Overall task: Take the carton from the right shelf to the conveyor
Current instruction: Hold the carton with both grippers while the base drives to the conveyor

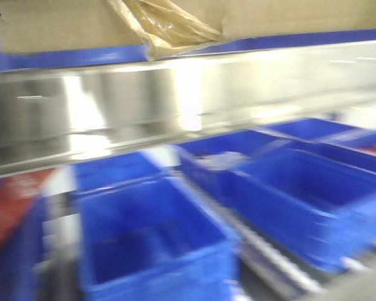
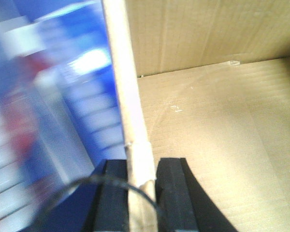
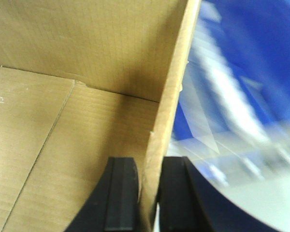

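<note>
Blue bins [image 1: 301,188] underlie the right shelf [image 1: 238,88]; left jaws and right jaws pinch carton [image 1: 50,25] walls, apparently mid-carry, next needing synchronized travel to conveyor.

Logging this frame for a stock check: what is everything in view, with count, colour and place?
carton: one, brown, top of the front view.
tape: one ragged strip, glossy brown, on the carton's front.
right shelf: one steel rail, shiny, across the middle.
bins: several, blue, below the rail.
red patches: two, blurred, lower left and right edge.
left gripper: black, shut on one carton wall.
right gripper: black, shut on the opposite wall.
</note>
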`<state>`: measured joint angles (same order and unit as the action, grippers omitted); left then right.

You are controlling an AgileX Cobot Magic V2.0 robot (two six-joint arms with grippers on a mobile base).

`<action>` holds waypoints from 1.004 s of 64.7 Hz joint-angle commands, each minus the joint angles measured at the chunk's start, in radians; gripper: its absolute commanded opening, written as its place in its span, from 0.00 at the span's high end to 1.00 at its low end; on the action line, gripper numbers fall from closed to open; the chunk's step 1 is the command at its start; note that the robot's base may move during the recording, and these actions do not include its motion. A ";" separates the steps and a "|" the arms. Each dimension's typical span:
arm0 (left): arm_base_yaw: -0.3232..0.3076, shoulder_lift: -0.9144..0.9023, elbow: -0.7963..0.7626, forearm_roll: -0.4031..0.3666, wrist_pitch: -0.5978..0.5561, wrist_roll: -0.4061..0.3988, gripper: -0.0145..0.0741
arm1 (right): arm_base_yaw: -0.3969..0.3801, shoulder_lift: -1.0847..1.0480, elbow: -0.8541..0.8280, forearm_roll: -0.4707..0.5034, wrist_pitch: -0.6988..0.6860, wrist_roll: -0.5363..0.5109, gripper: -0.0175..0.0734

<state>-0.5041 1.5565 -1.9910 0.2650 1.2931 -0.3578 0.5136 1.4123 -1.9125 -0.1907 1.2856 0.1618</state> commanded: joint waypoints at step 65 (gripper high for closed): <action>-0.019 -0.013 -0.004 -0.038 -0.072 0.006 0.85 | 0.008 -0.007 -0.001 0.061 -0.065 -0.021 0.88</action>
<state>-0.5056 1.5565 -1.9910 0.2767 1.2890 -0.3578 0.5136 1.4123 -1.9125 -0.1907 1.2856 0.1618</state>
